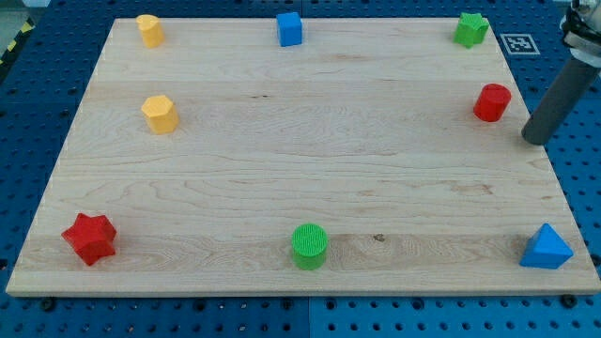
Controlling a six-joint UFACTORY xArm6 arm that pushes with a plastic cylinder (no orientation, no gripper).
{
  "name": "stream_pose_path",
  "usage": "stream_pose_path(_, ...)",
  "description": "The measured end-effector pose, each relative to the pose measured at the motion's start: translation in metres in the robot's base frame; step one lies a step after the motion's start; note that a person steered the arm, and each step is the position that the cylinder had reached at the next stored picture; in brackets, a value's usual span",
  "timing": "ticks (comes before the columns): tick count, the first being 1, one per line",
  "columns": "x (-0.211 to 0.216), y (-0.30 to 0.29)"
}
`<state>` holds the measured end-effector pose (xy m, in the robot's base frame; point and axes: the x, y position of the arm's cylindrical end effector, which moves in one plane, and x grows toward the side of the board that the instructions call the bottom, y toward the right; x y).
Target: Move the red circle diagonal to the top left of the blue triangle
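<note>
The red circle [491,101] stands near the board's right edge, in the upper part of the view. The blue triangle [546,248] sits at the board's bottom right corner, well below the red circle. My tip [534,138] is just inside the board's right edge, a little right of and below the red circle, apart from it. The rod slants up to the view's right.
On the wooden board [310,150]: a yellow block [149,30] at top left, a yellow hexagon [160,114] below it, a blue cube [289,28] at top middle, a green star [470,29] at top right, a red star [89,238] at bottom left, a green circle [309,246] at bottom middle.
</note>
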<state>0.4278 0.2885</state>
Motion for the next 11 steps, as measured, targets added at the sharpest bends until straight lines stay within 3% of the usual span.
stream_pose_path(1, -0.029, 0.0)
stream_pose_path(5, -0.051, -0.005)
stream_pose_path(11, -0.049, -0.112)
